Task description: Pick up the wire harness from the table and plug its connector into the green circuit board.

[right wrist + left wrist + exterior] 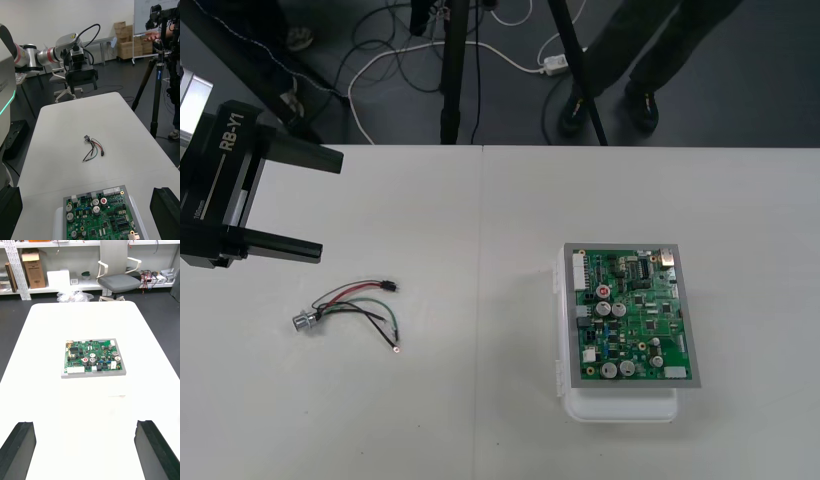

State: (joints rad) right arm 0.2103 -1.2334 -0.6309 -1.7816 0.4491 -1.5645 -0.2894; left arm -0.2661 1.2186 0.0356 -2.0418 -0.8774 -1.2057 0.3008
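Shows wire harness [350,305] lying loose on table [480,200], left of ctr, not yet plugged in.
Places left gripper [330,205], spread open w/ nothing held, just far-left of harness; right gripper [87,189], likewise open & empty, by green circuit board [630,315], well apart at right on white base [620,408]. Likely risks: nipping thin wires rather than black plug [388,287], leaving plug dangling & twisted; dragging metal socket [303,321].

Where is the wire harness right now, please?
In the front view the wire harness lies on the left of the table, near the left gripper and apart from the green circuit board.
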